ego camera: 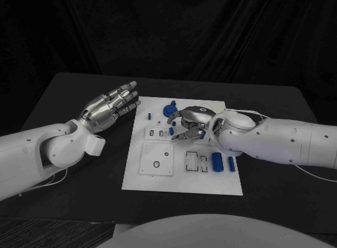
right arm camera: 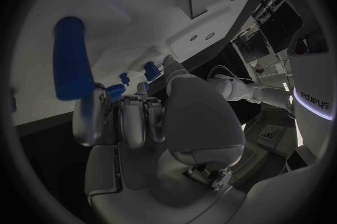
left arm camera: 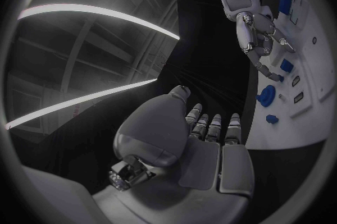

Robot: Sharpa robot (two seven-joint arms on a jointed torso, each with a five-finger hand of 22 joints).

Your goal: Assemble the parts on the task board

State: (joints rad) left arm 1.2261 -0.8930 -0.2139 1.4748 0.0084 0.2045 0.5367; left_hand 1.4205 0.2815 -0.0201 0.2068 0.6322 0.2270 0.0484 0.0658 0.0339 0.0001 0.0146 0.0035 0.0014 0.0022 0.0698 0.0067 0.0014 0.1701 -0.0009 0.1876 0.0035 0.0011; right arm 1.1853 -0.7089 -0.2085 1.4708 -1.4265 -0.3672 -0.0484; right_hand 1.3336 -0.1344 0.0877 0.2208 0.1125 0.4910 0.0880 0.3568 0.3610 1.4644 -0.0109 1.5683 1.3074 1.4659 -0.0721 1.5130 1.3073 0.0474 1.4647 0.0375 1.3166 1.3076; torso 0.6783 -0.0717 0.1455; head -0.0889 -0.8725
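Note:
The white task board lies in the middle of the table. My right hand hangs over its far half with the fingers curled in. A long blue part stands close against the outermost curled finger, and a small blue part shows between thumb and fingertip. Neither is gripped. A round blue part sits near the board's far edge. Two more blue parts stand at the near right. My left hand floats flat and open, left of the board's far corner.
Several empty slots and a raised square block mark the board's near left. Black table lies free on both sides of the board. My right forearm crosses the board's right edge.

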